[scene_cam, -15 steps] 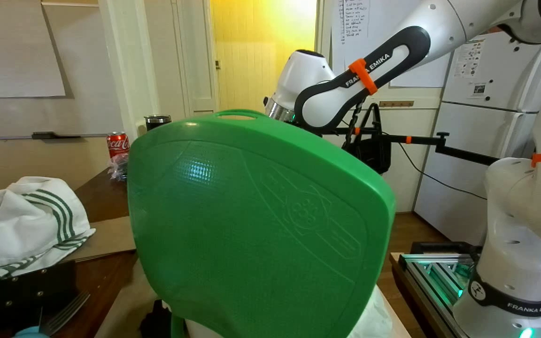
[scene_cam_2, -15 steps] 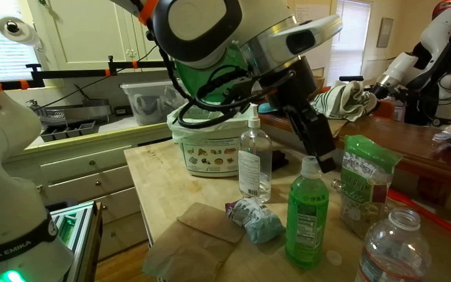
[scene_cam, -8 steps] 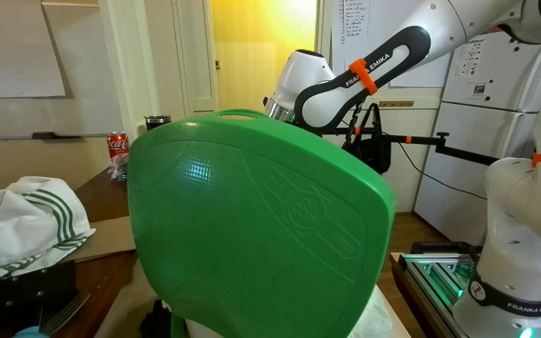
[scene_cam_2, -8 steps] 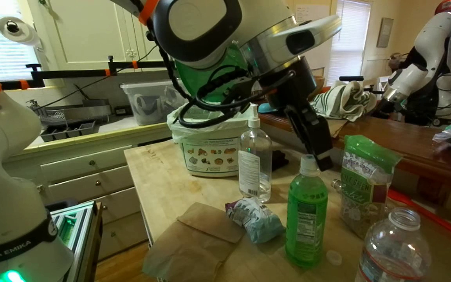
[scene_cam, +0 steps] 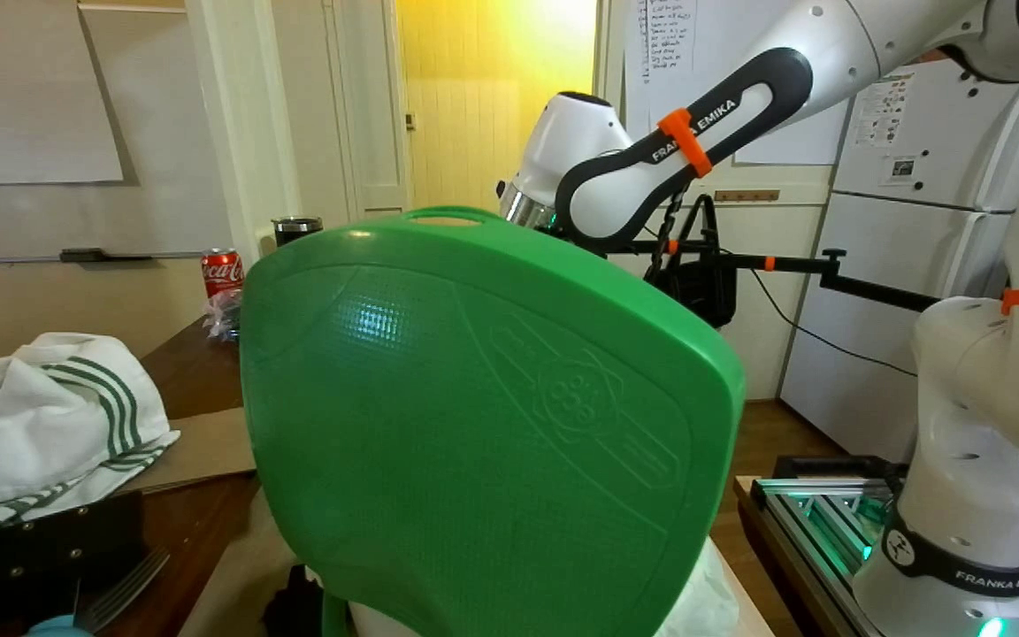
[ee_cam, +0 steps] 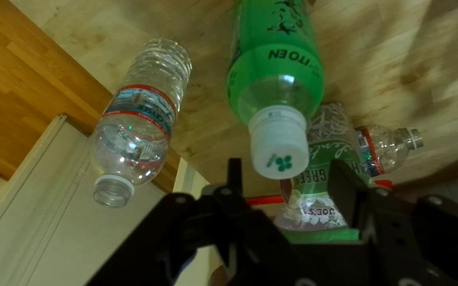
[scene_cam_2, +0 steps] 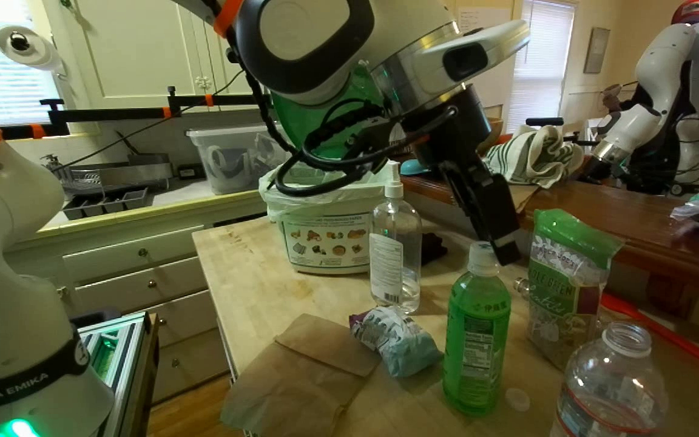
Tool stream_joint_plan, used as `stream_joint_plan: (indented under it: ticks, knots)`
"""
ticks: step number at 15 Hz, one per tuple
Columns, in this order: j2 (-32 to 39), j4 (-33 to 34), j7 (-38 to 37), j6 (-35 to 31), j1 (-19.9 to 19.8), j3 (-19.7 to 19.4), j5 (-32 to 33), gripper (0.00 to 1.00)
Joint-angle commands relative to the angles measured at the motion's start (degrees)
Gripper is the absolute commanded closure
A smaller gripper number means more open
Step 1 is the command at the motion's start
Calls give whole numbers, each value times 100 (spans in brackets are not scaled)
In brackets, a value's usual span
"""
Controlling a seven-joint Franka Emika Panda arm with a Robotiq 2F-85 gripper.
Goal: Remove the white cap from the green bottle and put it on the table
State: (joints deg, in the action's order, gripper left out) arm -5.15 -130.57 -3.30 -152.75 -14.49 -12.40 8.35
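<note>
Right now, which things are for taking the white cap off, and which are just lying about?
For the job: green bottle, its white cap, wooden table, tool.

Just lying about: brown paper, crumpled wrapper, lentil bag, big water bottle, striped cloth, red can.

Site: kitchen, also robot lab — cupboard [scene_cam_2: 131, 54] upper left of an exterior view, drawers [scene_cam_2: 137, 291] below, second robot arm [scene_cam_2: 662, 85] upper right; refrigerator [scene_cam: 890, 234] at right of an exterior view.
</note>
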Motion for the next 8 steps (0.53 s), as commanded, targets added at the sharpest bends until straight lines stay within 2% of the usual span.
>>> stream_joint_plan:
  ticks: [1,2,5,6,8]
  knots:
    - [-134,-126,-23,-23,-2,-10,61,10]
    - [-145,-132,-7,3,1,-7,61,2]
    - [-159,-147,13,56,4,0,75,4]
    - [-158,-157,23,64,7,1,67,13]
    - [-162,-176,42,86,13,5,60,22]
